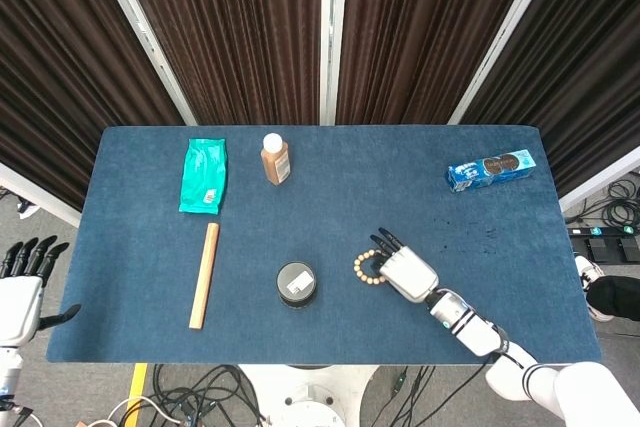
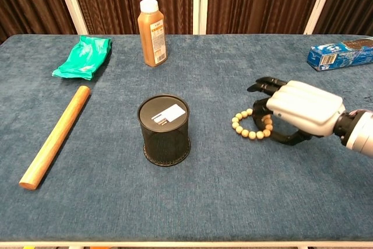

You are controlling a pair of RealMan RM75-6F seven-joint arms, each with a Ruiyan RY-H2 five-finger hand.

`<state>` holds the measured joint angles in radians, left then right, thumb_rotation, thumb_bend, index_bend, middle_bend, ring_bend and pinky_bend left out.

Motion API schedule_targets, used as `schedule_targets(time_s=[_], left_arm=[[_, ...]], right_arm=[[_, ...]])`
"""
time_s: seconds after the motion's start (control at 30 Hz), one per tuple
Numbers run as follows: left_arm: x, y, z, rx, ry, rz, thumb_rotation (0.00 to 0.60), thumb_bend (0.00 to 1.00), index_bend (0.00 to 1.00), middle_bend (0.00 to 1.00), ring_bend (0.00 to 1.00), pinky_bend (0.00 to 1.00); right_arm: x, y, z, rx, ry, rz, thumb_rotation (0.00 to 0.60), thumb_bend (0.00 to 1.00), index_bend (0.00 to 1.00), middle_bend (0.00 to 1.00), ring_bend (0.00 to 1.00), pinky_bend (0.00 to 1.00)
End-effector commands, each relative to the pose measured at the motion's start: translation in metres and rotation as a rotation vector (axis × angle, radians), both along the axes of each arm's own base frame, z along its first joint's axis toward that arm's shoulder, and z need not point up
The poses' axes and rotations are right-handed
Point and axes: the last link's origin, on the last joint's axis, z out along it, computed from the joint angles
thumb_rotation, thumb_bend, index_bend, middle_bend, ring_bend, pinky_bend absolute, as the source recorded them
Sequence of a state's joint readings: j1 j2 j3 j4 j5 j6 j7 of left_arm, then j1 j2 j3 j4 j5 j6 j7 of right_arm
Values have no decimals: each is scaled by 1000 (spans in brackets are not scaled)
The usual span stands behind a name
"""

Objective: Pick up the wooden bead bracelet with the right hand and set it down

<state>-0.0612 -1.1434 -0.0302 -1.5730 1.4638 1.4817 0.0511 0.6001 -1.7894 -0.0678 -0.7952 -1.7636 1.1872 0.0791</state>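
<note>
The bracelet [image 2: 252, 124] is lying on the blue table [image 2: 233, 202], just to the right of the black mesh cup [image 2: 165, 129], which serves as landmark here. The right hand [image 2: 300, 108] is reaching in from the right of the cup and is covering the bracelet's right half, palm down. Its dark fingers [image 2: 263, 86] are curling over and into the loop, and a thumb is showing under the palm beside the beads. Whether the beads are actually being pinched or only touched cannot be told; the loop's left half is resting flat on the cloth. In the head view the bracelet [image 1: 366, 267] is sitting right of the cup [image 1: 296, 283], with the right hand [image 1: 406, 271] overlapping its right edge.

The left hand [image 1: 20, 292] is hanging off the table's edge, far left of the cup, fingers apart and holding nothing.

A wooden stick [image 2: 53, 136] is lying left of the cup. Behind the cup, a brown bottle [image 2: 151, 25] is standing upright, and a green pouch [image 2: 84, 56] is lying behind and to its left. A blue packet [image 2: 340, 54] is lying far right of the cup, toward the back.
</note>
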Motion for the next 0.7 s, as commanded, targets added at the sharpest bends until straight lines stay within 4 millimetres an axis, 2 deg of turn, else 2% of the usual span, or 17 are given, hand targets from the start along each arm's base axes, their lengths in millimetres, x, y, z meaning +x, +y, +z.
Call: schedule_targets(time_s=[0.03,0.17,0.3,0.4,0.6,0.7], left_arm=[[0,0,1,0,0,-3,600,0,153,83,13,16],[2,1,0,-6,-2,-9,600,0,153,83,13,16],[4,4,-2,-20,-1,-17,600,0,153,83,13,16],[5,6,-3,-26,-2,-21,600,0,153,83,13,17],[8,7,-2,-30,3,-26,600,0,153,83,13,16],[9,7,-3,-35,5,-26,600,0,153,83,13,16]], right_arm=[[-3,-5,16,4,-211,-183,600,422,743,446,111,34],[-6,-9,38,136,-550,-521,600,441,744,469,110,41],[-5,-5,64,360,-861,-929,600,447,730,475,110,41],[-3,-2,79,476,-1031,-1121,600,447,725,484,110,42],[12,16,91,711,-1300,-1345,600,446,699,487,110,44],[13,23,93,806,-1349,-1391,589,444,655,487,110,43]])
